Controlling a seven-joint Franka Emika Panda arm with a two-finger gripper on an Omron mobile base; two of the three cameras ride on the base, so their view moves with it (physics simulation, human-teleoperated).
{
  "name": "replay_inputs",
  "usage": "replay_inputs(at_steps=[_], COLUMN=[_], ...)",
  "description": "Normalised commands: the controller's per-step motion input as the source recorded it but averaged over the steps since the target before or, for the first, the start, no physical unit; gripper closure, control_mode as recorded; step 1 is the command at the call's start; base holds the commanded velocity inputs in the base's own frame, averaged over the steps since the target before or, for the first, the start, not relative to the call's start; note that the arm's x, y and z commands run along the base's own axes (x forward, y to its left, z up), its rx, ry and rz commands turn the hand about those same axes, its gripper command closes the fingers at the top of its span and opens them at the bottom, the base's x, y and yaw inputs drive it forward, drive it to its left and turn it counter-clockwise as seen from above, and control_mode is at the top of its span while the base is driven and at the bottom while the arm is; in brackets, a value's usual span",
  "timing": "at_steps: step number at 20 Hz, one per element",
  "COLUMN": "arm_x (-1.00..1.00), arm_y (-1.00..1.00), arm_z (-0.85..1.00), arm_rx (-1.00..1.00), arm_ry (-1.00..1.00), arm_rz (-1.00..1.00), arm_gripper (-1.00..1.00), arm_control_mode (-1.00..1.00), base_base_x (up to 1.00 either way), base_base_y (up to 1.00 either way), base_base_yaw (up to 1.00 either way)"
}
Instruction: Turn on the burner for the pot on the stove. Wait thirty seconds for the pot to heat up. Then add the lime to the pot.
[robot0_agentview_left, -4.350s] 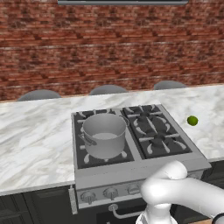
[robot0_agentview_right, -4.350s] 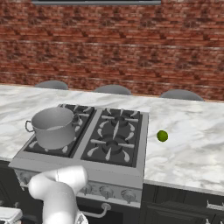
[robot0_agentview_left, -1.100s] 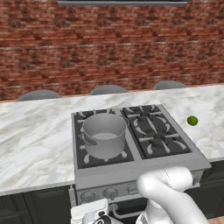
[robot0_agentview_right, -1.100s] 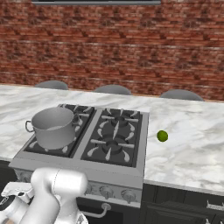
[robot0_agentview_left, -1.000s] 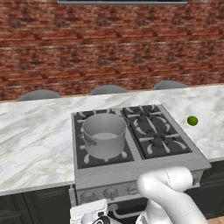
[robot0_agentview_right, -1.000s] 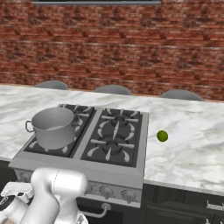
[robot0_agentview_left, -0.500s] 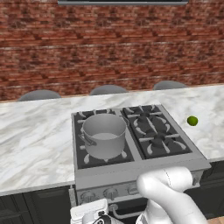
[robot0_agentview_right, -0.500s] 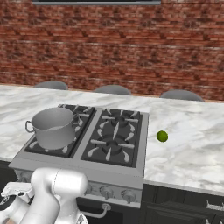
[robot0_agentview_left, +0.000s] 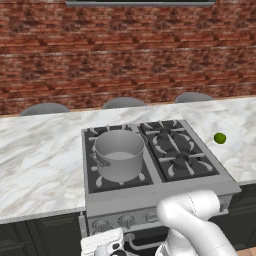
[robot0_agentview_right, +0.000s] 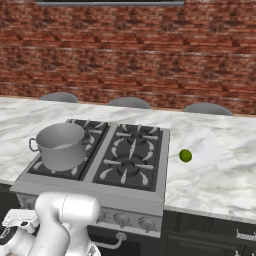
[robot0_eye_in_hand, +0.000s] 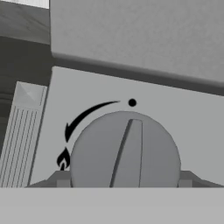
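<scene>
My gripper (robot0_eye_in_hand: 124, 183) sits right up against a round stove knob (robot0_eye_in_hand: 125, 151), one fingertip (robot0_eye_in_hand: 59, 178) on either side of it; I cannot tell whether they touch it. The knob's ridge points nearly at the dot above. On the stove (robot0_agentview_left: 165, 183), the pot (robot0_agentview_left: 119, 154) stands on the front left burner. The lime (robot0_agentview_right: 185, 155) lies on the marble counter (robot0_agentview_right: 220, 170) just right of the stove.

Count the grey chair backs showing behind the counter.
3. One chair back sits at the left, one in the middle, one at the right, all behind the counter; lower parts are hidden.
</scene>
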Motion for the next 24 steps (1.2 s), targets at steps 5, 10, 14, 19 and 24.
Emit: replay_inputs(at_steps=[5,10,14,19,24], arm_x=[0.02,0.03,0.02,0.16,0.12], arm_y=[0.0,0.0,0.0,0.09,0.16], arm_z=[0.04,0.26,0.28,0.17,0.06], arm_rx=[-0.1,-0.15,-0.34,-0.48,-0.57], arm_ry=[-0.02,0.03,0.0,0.0,-0.05], arm_rz=[0.04,0.1,0.07,0.11,0.17], arm_gripper=[1.0,1.0,1.0,1.0,1.0], arm_control_mode=[-1.0,-1.0,-1.0,-1.0,-1.0], base_base_x=[0.0,0.0,0.0,0.0,0.0], base_base_y=[0.0,0.0,0.0,0.0,0.0], base_base_yaw=[0.0,0.0,0.0,0.0,0.0])
